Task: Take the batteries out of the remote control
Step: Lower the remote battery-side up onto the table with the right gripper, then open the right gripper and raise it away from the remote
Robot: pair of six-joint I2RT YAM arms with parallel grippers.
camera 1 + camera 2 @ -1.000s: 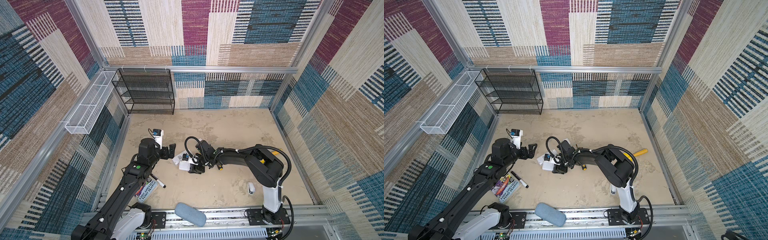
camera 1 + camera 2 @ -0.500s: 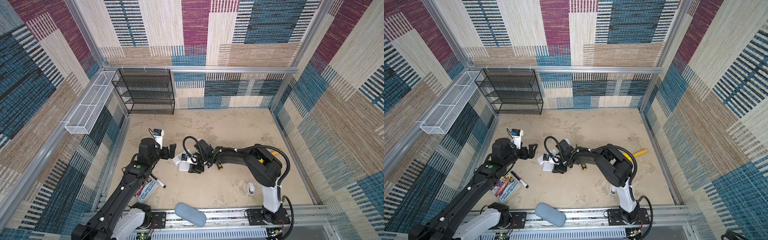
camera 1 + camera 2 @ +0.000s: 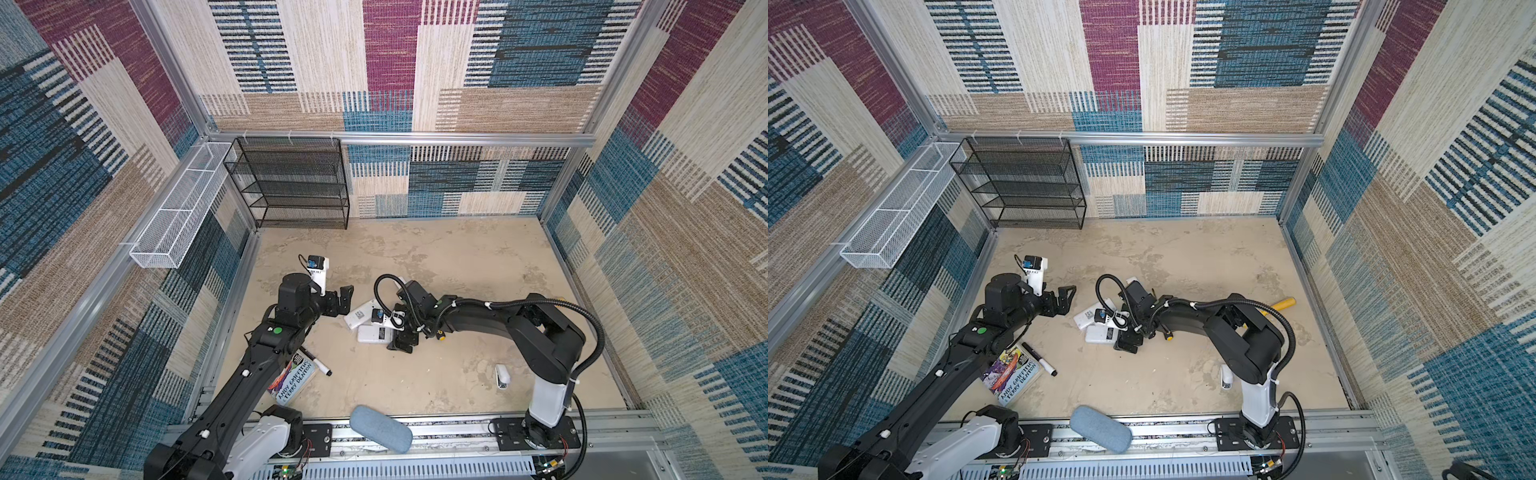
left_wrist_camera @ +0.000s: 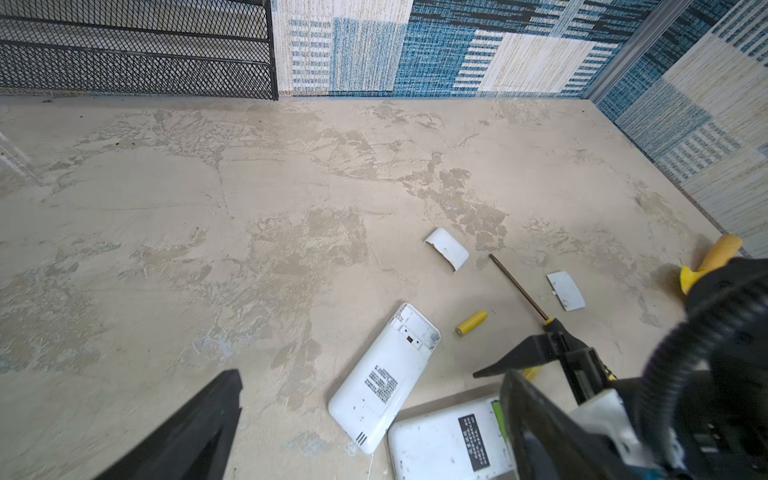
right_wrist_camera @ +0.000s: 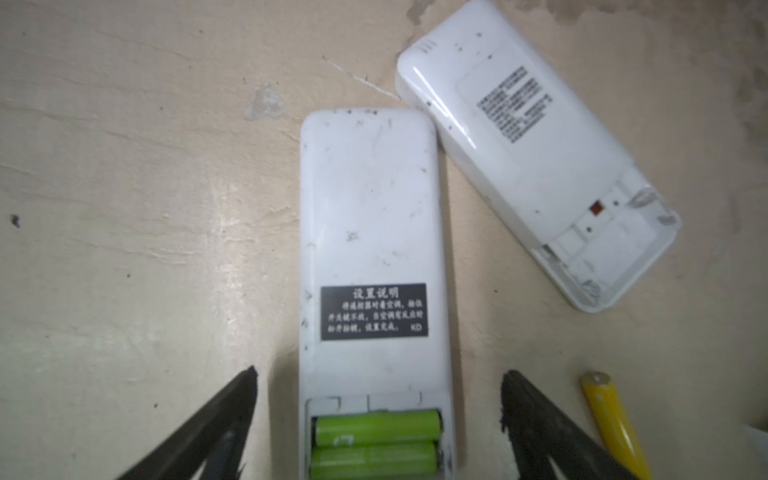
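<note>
Two green batteries [image 5: 376,430] in remote [image 5: 365,232]

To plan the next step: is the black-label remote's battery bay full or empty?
Full: two green batteries lie side by side in the uncovered bay of the remote.

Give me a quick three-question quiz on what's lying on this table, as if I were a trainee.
1. True or false: the right gripper is shut on a battery.
2. How many green batteries sit in the black-labelled remote? A one, B two, C four.
3. Fill in: the other remote has a battery compartment that is ____.
Key: 1 false, it is open; 2 B; 3 empty.
</note>
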